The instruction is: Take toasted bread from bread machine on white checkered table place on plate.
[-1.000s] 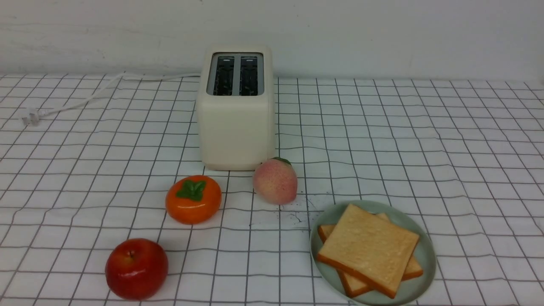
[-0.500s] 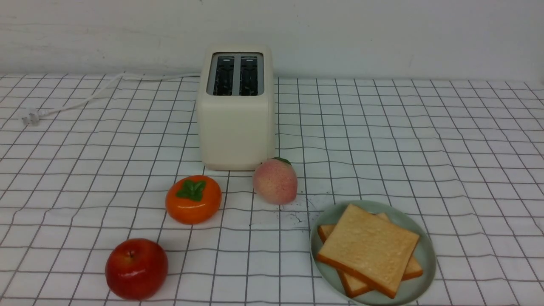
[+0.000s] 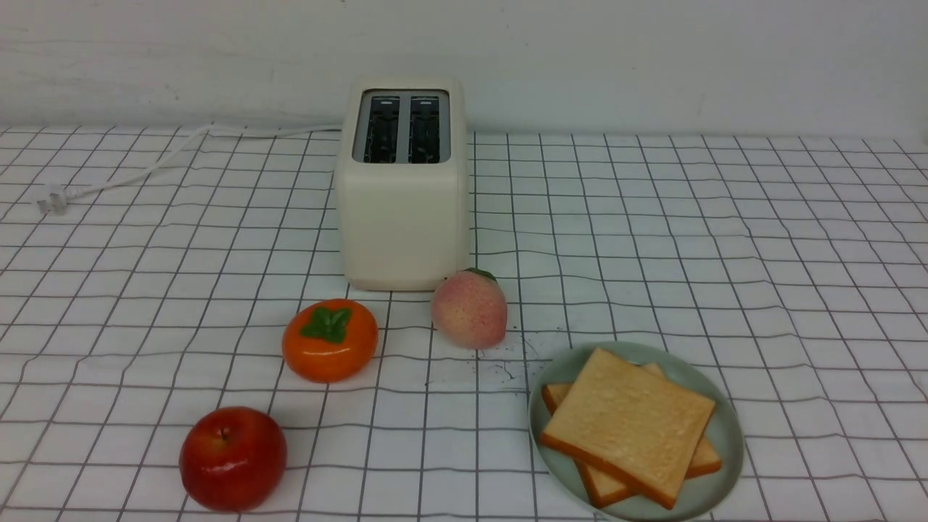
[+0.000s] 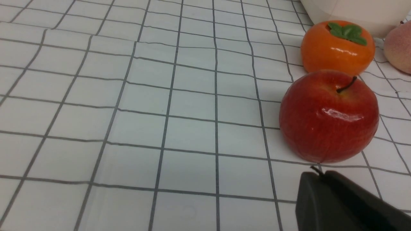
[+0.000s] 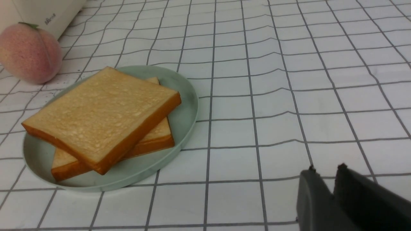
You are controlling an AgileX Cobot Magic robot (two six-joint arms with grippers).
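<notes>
Toast: both slices of toasted bread [image 3: 629,428] stacked on the plate [image 3: 728,442], nearest the camera, right-front of the bread machine [image 3: 403,196]. Red apple [image 3: 233,458] left-front of the machine, nearer than persimmon [image 3: 330,339] and peach [image 3: 469,309], peach just beside the machine's front corner. Machine slots dark, no bread showing. Left gripper [image 4: 318,175] fingertips together, holding nothing. Right gripper [image 5: 326,170] barely parted, holding nothing. All on the white checkered table [image 3: 725,239].
</notes>
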